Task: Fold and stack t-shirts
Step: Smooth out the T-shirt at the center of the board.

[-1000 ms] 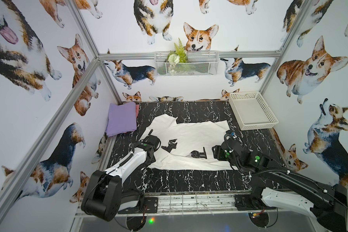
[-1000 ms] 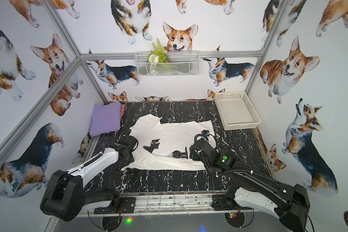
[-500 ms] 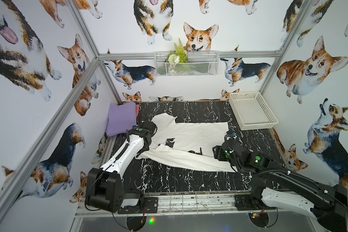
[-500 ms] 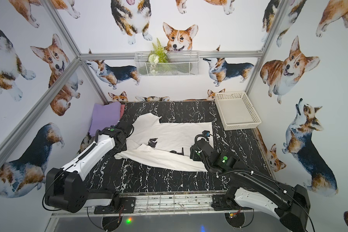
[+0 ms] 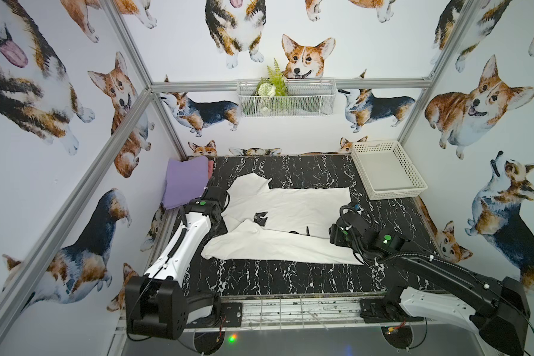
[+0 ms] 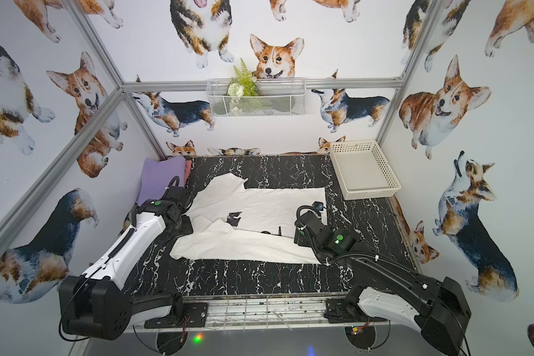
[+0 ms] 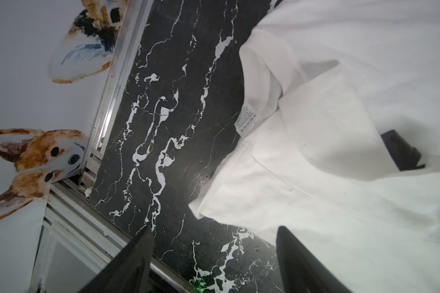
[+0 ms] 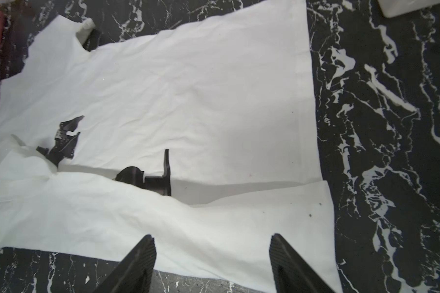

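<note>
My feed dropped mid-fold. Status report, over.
Left gripper open, right gripper open, both empty. White shirt flat on table, near side folded over, print part covered. Lavender shirt folded in far corner. Nothing lying on the white one.

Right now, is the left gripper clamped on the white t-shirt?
No: the left gripper has its fingers spread wide over the white t-shirt, with no cloth pinched.

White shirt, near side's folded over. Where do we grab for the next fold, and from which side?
Grip the white shirt along its far long edge, which lies flat and unfolded. Put the left end effector on the far sleeve and the right end effector on the far hem corner. Each should probably come down from above with its jaws across the edge. Both are open now.
</note>
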